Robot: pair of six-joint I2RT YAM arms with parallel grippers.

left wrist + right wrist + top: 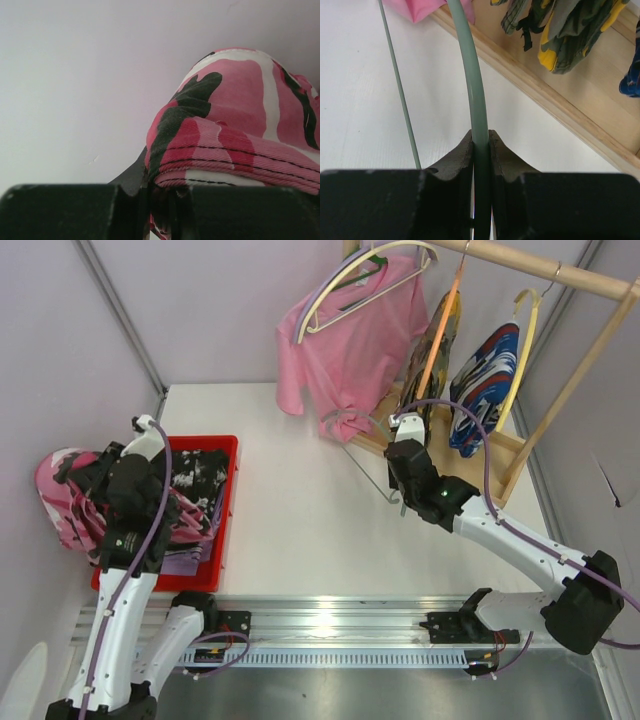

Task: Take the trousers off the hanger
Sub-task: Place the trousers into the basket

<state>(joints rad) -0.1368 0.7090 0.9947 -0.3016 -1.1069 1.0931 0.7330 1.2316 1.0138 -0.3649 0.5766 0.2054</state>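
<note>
Our left jaws were clamped on the trousers (235,125), bunched just beyond them; our right jaws pinched the bare hanger (472,90). We judged the left should swing over the bin (234,475) before opening.

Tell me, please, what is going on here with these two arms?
The left end effector is shut on pink-and-black camouflage trousers, held left of the red bin, which already holds clothes. The right end effector grips a bare grey-green hanger by the rack. Yellow-olive trousers and blue print trousers hang there.
</note>
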